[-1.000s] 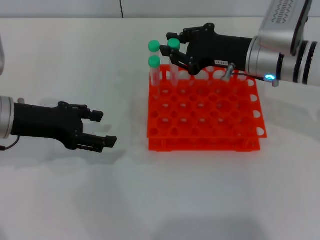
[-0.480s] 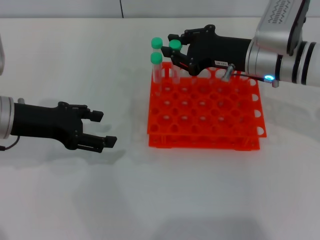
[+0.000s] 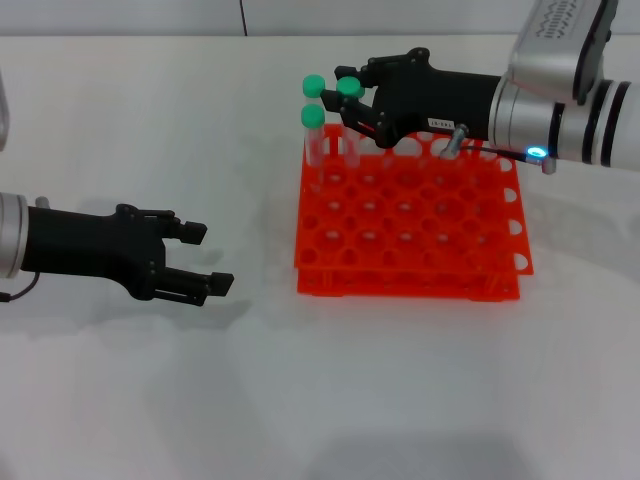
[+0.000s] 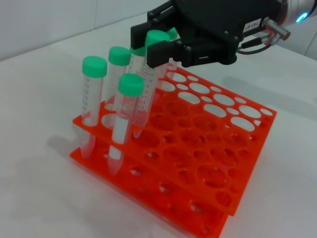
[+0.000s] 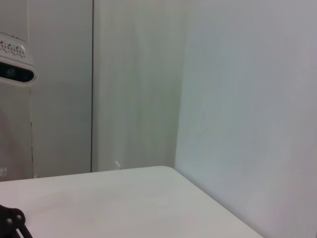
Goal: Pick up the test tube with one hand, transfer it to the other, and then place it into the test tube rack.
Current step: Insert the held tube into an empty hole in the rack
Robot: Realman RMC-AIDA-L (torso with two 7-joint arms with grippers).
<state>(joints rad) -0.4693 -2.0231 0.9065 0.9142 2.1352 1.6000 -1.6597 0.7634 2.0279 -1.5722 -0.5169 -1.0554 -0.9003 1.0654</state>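
The orange-red test tube rack (image 3: 405, 215) stands right of centre on the white table. My right gripper (image 3: 352, 102) reaches over the rack's far left corner and is shut on a clear, green-capped test tube (image 4: 151, 74). That tube stands nearly upright with its lower end down in a rack hole. Other green-capped tubes (image 4: 93, 99) stand in the holes beside it. In the head view the held tube's cap (image 3: 348, 88) shows between the black fingers. My left gripper (image 3: 210, 258) hovers open and empty at the left, well away from the rack.
The rack (image 4: 208, 148) has many free holes across its middle and near rows. White table surface (image 3: 330, 400) stretches in front of and to the left of the rack. The right wrist view shows a wall and a table edge.
The right gripper with its tube has shifted slightly, and the neighbouring tube caps have moved a little right and away. The left arm has not moved.
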